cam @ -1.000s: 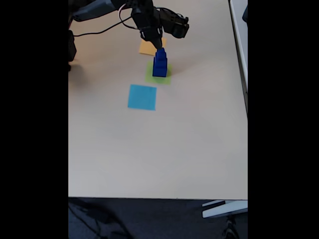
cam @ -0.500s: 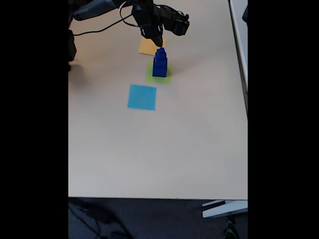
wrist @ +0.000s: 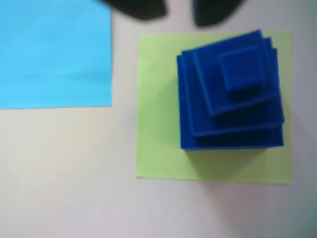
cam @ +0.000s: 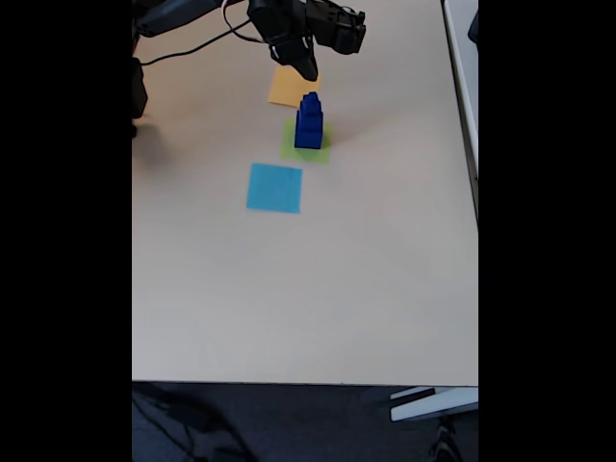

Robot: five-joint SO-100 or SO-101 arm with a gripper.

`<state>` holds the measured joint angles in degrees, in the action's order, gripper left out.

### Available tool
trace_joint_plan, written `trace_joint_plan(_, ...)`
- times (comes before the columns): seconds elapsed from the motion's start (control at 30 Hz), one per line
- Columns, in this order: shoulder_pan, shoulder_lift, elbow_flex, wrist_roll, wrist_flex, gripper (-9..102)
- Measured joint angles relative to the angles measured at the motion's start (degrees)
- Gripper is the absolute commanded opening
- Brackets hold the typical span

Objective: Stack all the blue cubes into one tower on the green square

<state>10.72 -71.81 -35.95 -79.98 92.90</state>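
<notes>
Blue cubes (wrist: 230,91) stacked on green square (wrist: 158,109), directly below my gripper (wrist: 178,10); fingers parted, empty.

A beige table (cam: 318,289) carries three flat squares in a diagonal row: an orange one (cam: 286,89) farthest, the green square (cam: 319,150) in the middle, a light blue one (cam: 274,188) nearest.

Wrist view straight down, close, fixed view high, far, sharing green square (wrist: 158,148)

Jaws (cam: 308,69) higher, clear of blue cubes (cam: 309,122)
</notes>
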Motion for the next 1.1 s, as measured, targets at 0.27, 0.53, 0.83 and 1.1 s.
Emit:
trace_joint_plan(0.27,0.0,0.0,0.26,0.09,0.0,0)
trace_joint_plan(0.53,0.0,-0.18,0.97,0.18,0.0,0)
trace_joint_plan(0.83,0.0,-0.53,1.58,0.18,0.0,0)
trace_joint_plan(1.1,1.41,-0.53,1.58,0.53,-2.72,0)
